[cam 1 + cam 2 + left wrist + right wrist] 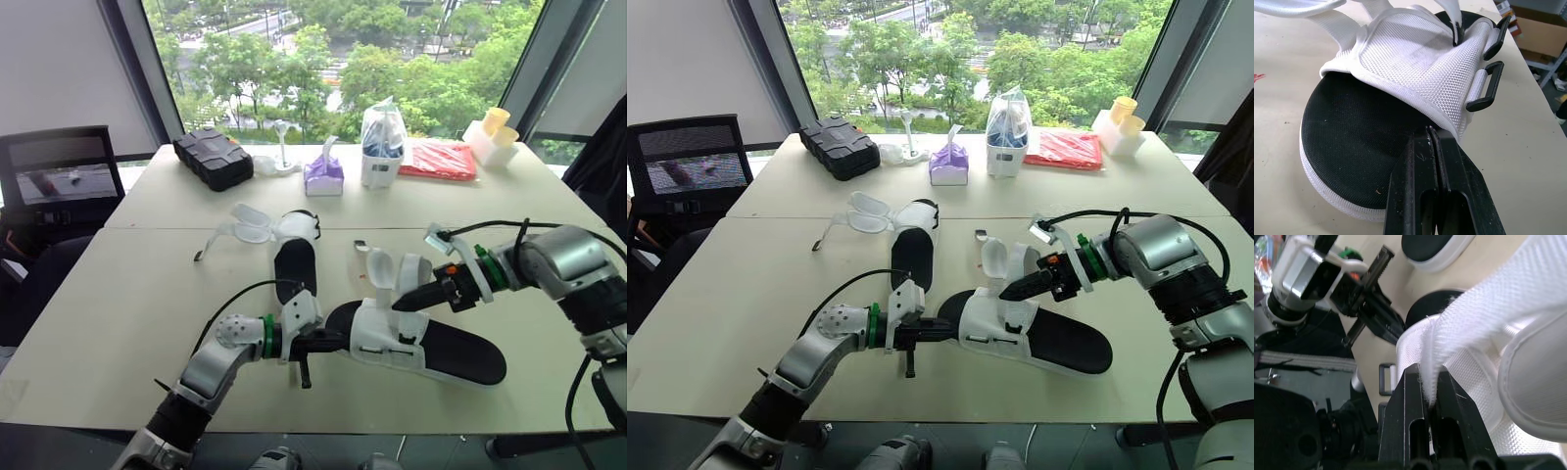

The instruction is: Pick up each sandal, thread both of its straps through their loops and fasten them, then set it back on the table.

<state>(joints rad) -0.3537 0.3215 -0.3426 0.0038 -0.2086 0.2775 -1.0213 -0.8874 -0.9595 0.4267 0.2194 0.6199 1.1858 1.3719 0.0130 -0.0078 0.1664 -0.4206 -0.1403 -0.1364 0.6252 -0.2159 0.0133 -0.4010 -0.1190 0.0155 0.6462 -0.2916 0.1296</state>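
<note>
- Two sandals lay on the table point(137, 294), soles down and close together
- Near sandal point(460, 354): black footbed and white mesh upper, close to the table's front edge and between the two arms, its long axis running left to right
- Far sandal point(294, 262): toward the table's middle, just behind the near one, untouched; its straps were splayed open to the robot's left point(240, 227)
- Left gripper point(343, 339): reached in level from the left; in the left wrist view its fingers point(1410, 186) were pressed together on the rim of the mesh upper, above the footbed at the sandal's rounded end
- Right gripper point(398, 305): came in from the right, angled down over the upper; the right wrist view showed its fingers point(1405, 421) pinched on a white strap point(1498, 293) of the near sandal
- That strap stood up from the upper and was not fastened; a second one rose just beside it point(380, 264)
- Loops point(1484, 88): two, black, on the side of the upper, with nothing through them
- Sole seemed to rest on the table; contact under the gripped end could not be told
- Back row by the window: black case point(213, 157), purple tissue box point(323, 176), clear bag point(383, 142), red packet point(438, 160), yellow cups point(497, 122)
</note>
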